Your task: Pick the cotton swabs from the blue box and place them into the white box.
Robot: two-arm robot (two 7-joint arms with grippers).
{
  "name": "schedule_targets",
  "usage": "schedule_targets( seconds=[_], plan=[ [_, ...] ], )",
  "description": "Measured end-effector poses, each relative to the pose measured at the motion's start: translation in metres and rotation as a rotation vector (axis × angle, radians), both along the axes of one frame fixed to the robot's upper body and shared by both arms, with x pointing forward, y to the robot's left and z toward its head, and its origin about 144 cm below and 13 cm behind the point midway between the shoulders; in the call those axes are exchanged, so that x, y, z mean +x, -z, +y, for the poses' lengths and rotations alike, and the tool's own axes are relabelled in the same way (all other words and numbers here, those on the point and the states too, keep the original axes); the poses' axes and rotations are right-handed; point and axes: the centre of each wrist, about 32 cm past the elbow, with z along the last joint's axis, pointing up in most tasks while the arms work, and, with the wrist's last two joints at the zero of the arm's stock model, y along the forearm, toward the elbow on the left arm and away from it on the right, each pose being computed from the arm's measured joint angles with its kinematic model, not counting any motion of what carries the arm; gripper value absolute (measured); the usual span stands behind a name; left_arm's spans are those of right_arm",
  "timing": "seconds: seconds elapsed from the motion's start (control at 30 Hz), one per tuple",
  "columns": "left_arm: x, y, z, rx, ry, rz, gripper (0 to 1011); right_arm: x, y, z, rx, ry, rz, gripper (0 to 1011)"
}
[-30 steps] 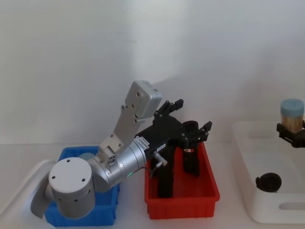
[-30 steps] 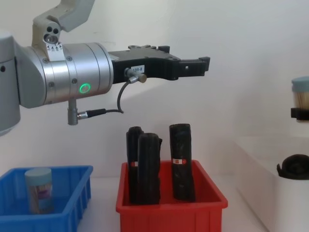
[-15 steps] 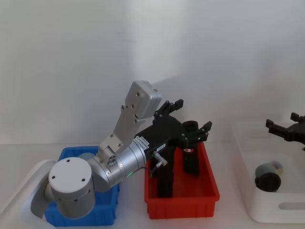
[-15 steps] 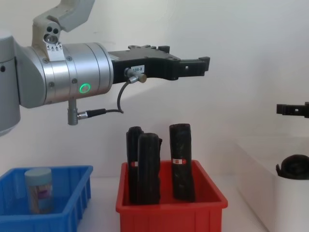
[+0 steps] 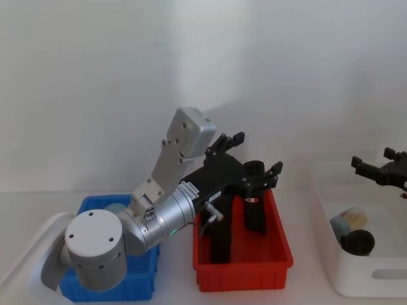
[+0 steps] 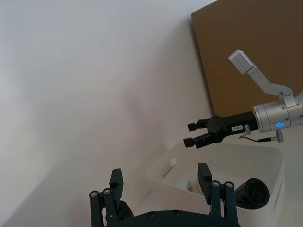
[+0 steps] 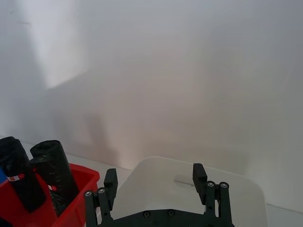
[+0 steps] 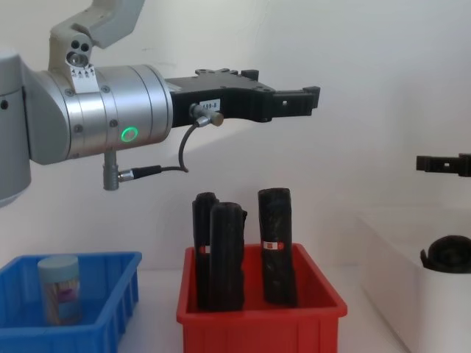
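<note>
Right hand (image 5: 380,169) has released its tub since a second ago; the tub now lies inside the white box (image 5: 381,279).

The released cotton swabs tub (image 5: 348,219) rests on its side directly below the right hand, beside a black roll (image 5: 357,242) in the same box. The right hand hangs above the white box with its fingers spread wide and nothing between them. The left hand (image 8: 294,102) hovers above the red bin (image 8: 259,318), also spread wide and empty. One more tub of cotton swabs (image 8: 59,290) stands upright in the blue box (image 8: 88,329), long axis vertical, below and behind the left hand, toward that arm's base. In my judgement the left hand is the nearer one for that pick; the right is well apart from it.
</note>
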Motion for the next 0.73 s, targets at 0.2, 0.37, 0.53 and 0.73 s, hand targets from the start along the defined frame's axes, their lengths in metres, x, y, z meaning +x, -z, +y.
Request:
schedule_targets(
  seconds=[0.2, 0.37, 0.53, 0.73],
  plan=[
    [0.0, 0.0, 0.0, 0.0, 0.0, 0.0, 1003, 0.0009, -0.0002, 0.0001, 0.002, -0.002, 0.0, 1002],
    [0.0, 0.0, 0.0, 0.0, 0.0, 0.0, 1003, 0.0015, -0.0001, 0.0001, 0.004, -0.004, 0.001, 1002],
    [0.0, 0.0, 0.0, 0.0, 0.0, 0.0, 1003, 0.0019, -0.0003, 0.0002, 0.005, -0.005, 0.001, 1002],
    [0.0, 0.0, 0.0, 0.0, 0.0, 0.0, 1003, 0.0022, -0.0003, 0.0003, 0.006, -0.006, 0.0, 1002]
  ],
)
